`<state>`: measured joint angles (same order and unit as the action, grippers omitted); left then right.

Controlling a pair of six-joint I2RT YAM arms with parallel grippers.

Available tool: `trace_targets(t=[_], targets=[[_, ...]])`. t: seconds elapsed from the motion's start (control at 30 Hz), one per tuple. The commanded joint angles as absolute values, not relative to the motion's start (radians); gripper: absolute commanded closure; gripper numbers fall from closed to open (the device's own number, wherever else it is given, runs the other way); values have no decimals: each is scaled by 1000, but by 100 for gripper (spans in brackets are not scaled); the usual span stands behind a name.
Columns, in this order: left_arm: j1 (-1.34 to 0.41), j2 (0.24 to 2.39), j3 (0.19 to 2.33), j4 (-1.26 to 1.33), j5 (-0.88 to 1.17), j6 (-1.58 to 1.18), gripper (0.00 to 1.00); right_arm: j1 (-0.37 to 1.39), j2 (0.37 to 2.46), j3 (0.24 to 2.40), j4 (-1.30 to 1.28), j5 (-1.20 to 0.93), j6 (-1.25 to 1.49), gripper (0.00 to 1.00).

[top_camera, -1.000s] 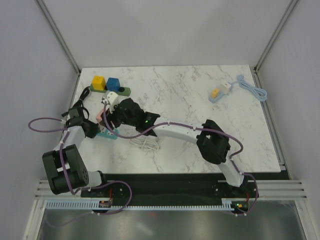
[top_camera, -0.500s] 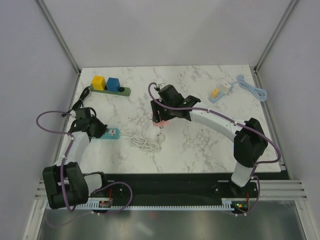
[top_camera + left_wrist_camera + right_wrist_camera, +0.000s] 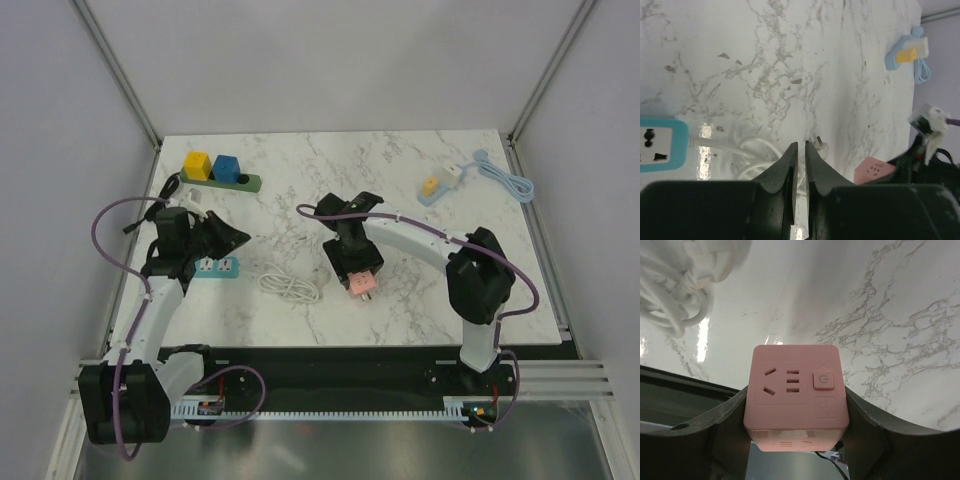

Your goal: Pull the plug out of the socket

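My right gripper (image 3: pixel 360 283) is shut on the pink cube plug (image 3: pixel 361 284), held over the table's near middle. In the right wrist view the right gripper (image 3: pixel 795 396) clamps the cube (image 3: pixel 795 390) by its sides, showing its socket holes and power button. The teal socket strip (image 3: pixel 217 267) lies flat at the left, apart from the cube, its outlets bare (image 3: pixel 660 145). My left gripper (image 3: pixel 235 240) hovers well above it. Its jaws (image 3: pixel 800 145) stand a thin slit apart with nothing between them.
A coiled white cord (image 3: pixel 290 287) lies between strip and cube, its white plug end (image 3: pixel 821 146) past my left fingertips. A green strip with yellow and blue cubes (image 3: pixel 220 175) sits far left. A small blue strip (image 3: pixel 437 186) and blue cable (image 3: pixel 505 175) lie far right.
The right gripper carried the pink cube off the teal strip, rightward and then toward the near edge. The left gripper rose off the strip and its jaws parted slightly.
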<state>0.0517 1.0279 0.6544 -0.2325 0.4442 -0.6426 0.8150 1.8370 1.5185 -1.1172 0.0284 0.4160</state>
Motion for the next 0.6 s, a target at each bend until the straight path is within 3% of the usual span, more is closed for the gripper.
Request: trace_targets(t=[0.0,0.13,0.43,0.57], targets=[[20,1000,675,-150,569,-604,82,813,1942,1609,-1242,107,436,100],[-58,1002,687,-150,551,-612,81,799,2000,1621,-1243,130,431,96],[-81,982,715,-235,508,-537,69,785,2051,1614,-1132,140,394,54],[-81,936,721,-281,489,-519,56,787,2036,1592,-1088,136,364,34]])
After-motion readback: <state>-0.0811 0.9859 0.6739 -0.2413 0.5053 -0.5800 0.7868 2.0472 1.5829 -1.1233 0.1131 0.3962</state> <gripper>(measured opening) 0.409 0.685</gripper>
